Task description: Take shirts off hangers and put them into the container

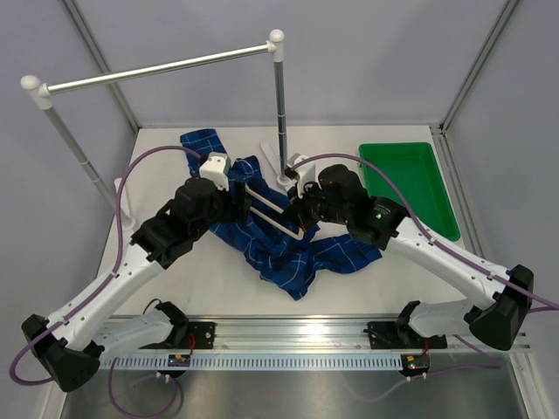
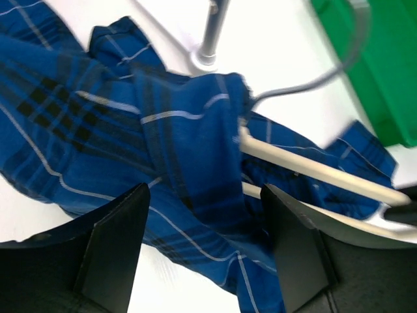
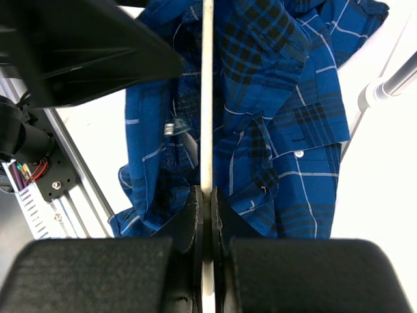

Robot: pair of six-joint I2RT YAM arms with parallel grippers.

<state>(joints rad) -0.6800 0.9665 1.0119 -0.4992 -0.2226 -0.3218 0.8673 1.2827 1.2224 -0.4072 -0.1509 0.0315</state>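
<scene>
Two right fingers (image 3: 193, 222) pinch the hanger (image 3: 207, 98).

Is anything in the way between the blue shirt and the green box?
Only the right arm sits between the shirt and the green tray. Also, the hanger is tucked inside the shirt, pinched by the right tool.

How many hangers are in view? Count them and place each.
1. The hanger is at mid-table, partly wrapped in the shirt, its bar pinched by the right gripper. No other shows, though cloth could hide one.
</scene>
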